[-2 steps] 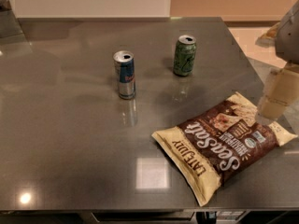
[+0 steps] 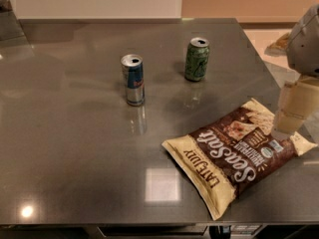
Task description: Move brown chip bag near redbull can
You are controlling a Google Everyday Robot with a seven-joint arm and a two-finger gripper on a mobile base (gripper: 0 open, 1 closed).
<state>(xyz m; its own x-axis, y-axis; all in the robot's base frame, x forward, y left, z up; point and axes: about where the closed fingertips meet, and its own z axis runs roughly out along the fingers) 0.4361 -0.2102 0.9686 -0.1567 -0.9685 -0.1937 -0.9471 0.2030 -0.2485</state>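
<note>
The brown chip bag lies flat on the grey table at the front right, its cream ends pointing front-left and back-right. The redbull can stands upright at the middle of the table, well to the bag's left and further back. My gripper hangs at the right edge of the view, directly over the bag's far right end and well above its surface. The arm's grey body rises above it.
A green can stands upright behind the bag, to the right of the redbull can. The table's right edge runs close by the gripper, with floor beyond it. The front edge is just below the bag.
The gripper has come down slightly at the bag's right end. The bag and both cans have not moved.
</note>
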